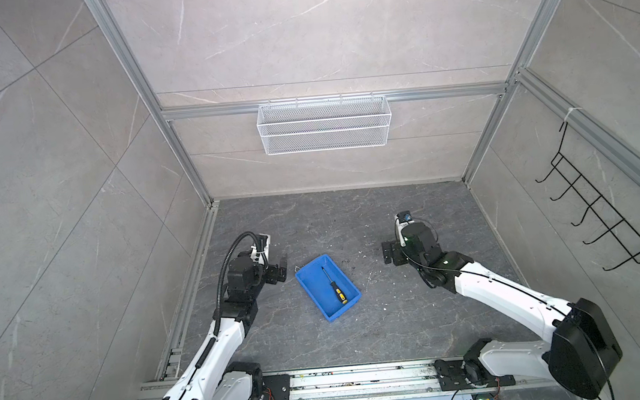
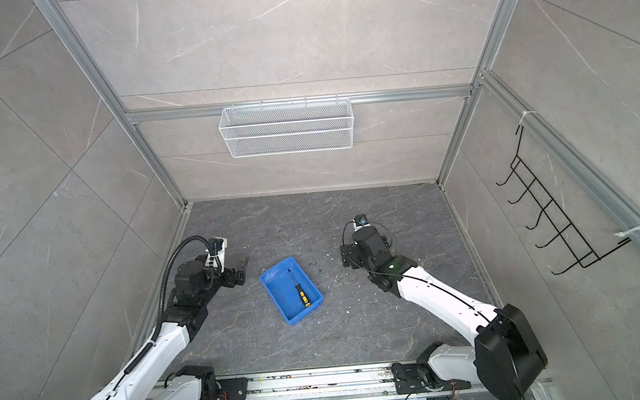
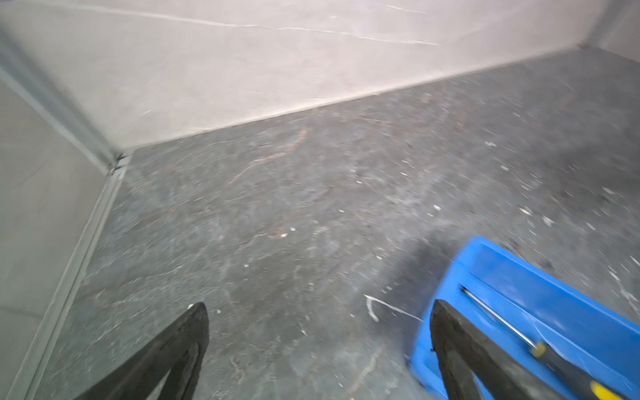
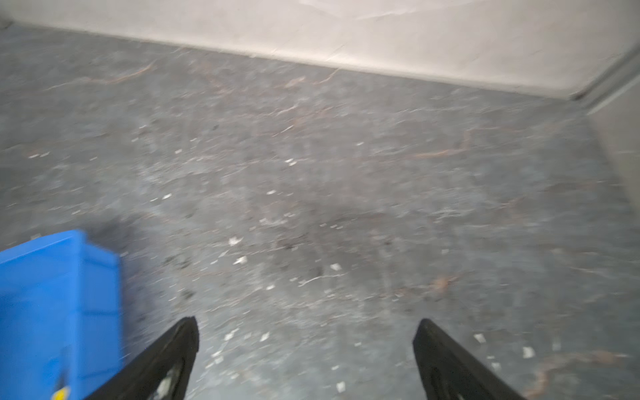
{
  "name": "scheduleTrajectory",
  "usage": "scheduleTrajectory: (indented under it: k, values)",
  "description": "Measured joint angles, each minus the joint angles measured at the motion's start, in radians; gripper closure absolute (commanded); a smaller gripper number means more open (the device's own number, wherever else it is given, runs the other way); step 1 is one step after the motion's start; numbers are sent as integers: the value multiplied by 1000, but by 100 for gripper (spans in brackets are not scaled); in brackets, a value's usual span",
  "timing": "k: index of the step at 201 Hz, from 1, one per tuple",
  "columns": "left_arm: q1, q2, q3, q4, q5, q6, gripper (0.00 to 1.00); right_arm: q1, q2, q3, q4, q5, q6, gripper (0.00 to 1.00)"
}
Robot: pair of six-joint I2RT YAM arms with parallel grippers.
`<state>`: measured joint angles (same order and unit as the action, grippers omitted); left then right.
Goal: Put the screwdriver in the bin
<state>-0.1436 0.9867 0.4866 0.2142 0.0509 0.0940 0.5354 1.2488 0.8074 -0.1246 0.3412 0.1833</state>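
As it lies in bin (image 1: 315, 292), screwdriver (image 1: 333, 284) shows yellow-black handle.

Left arm (image 1: 225, 333) and right arm (image 1: 509, 291) extend forward, wrists turned inward, well apart. The left gripper (image 1: 278, 270) sits low, jaws wide, empty. The right gripper (image 1: 389, 253) sits low, jaws wide, empty.

Yellow-and-black screwdriver (image 1: 333, 284) lying flat inside blue bin (image 1: 309, 287), on grey floor
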Motion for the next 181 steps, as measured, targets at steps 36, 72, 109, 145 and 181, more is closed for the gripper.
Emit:
scheduleTrajectory:
  k: [36,72,109,145,181]
  values:
    - [68,88,-27,101,-34,-36,0,-98,-51,-156,175,56,-91,1]
    - [90,192,-78,205,-105,-37,0,-183,-10,-260,368,79,-148,1]
    - [120,310,-134,335,-135,-39,0,-274,90,-307,544,69,-180,1]
    - [163,404,-152,482,-127,-60,0,-370,146,-379,716,-21,-179,1]
    - [184,514,-153,563,-116,-71,0,-410,237,-418,842,-137,-177,1]
